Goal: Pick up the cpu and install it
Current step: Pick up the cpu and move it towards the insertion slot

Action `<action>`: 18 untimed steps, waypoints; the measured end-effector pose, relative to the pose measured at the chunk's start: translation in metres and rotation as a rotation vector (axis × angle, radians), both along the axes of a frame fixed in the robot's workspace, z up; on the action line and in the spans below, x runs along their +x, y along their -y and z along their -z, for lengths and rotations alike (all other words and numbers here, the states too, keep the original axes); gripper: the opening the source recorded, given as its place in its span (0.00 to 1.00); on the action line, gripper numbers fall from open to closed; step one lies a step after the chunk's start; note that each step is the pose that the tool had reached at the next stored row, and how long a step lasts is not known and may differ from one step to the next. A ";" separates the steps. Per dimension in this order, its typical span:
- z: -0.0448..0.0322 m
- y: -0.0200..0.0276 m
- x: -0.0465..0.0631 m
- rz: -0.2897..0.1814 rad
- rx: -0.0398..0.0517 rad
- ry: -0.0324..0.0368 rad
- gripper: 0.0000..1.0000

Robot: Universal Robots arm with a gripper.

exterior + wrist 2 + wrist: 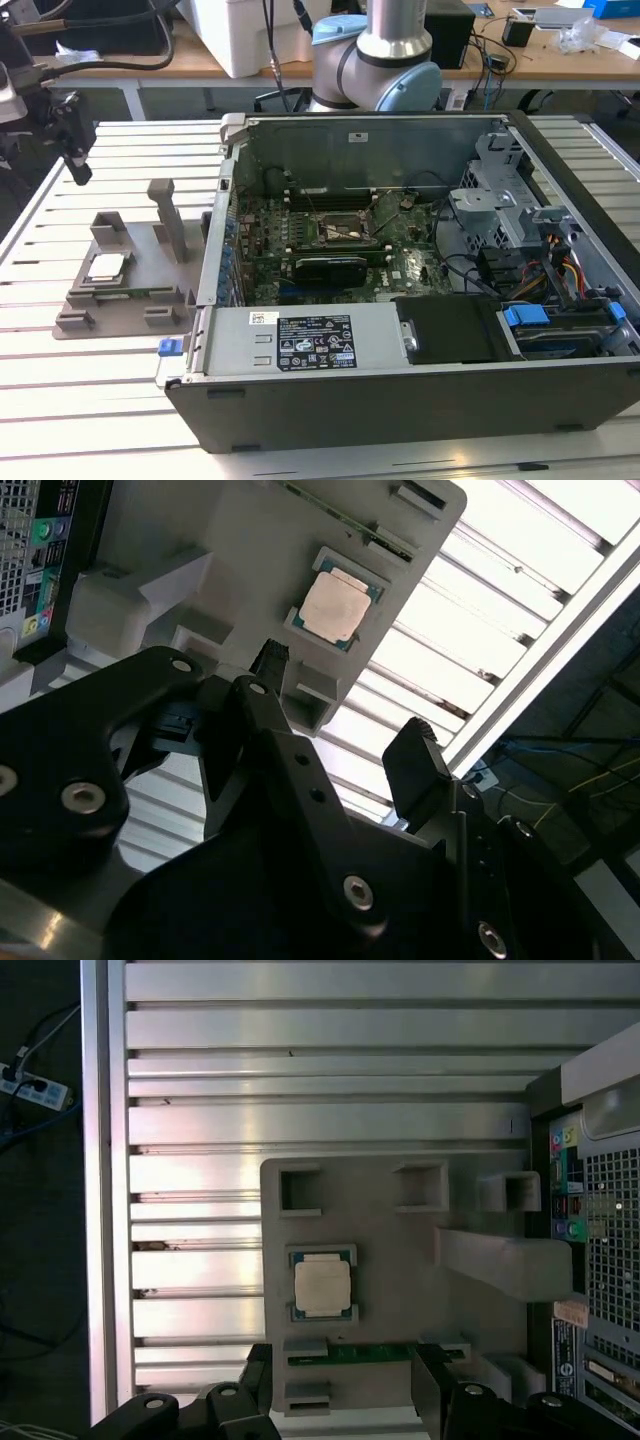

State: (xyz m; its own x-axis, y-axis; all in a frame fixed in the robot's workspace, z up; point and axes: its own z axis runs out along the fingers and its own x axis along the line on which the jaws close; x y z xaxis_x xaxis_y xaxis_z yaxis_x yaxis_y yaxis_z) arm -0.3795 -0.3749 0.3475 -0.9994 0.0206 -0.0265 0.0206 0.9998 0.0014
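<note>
now the tool [345,698] hangs open and empty above the cpu [337,608] by the grey tray's [250,550] edge; it should line up square, go straight down and squeeze softly.

The arm [392,40] was a silver-grey tube with pale blue joint caps [410,90]. Its gripper [342,698] was matte black, its angular fingers [290,770] ridged at the tips and fastened with round silver screws [83,797].

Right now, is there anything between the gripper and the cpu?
Nothing visible does. The cpu lies bare in its seat on the grey tray, and the open gripper hangs apart from it with no object between them.
</note>
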 end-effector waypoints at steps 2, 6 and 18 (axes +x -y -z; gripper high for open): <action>0.0016 0.0000 0.000 0.000 0.0000 0.0000 0.66; 0.0063 0.0000 0.000 0.000 0.0000 0.0000 0.66; 0.0205 0.0000 0.000 0.000 0.0000 0.0000 0.66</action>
State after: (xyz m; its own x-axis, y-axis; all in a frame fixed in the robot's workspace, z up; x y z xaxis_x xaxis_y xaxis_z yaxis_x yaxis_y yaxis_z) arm -0.3795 -0.3749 0.3270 -0.9994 0.0206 -0.0265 0.0205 0.9998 0.0014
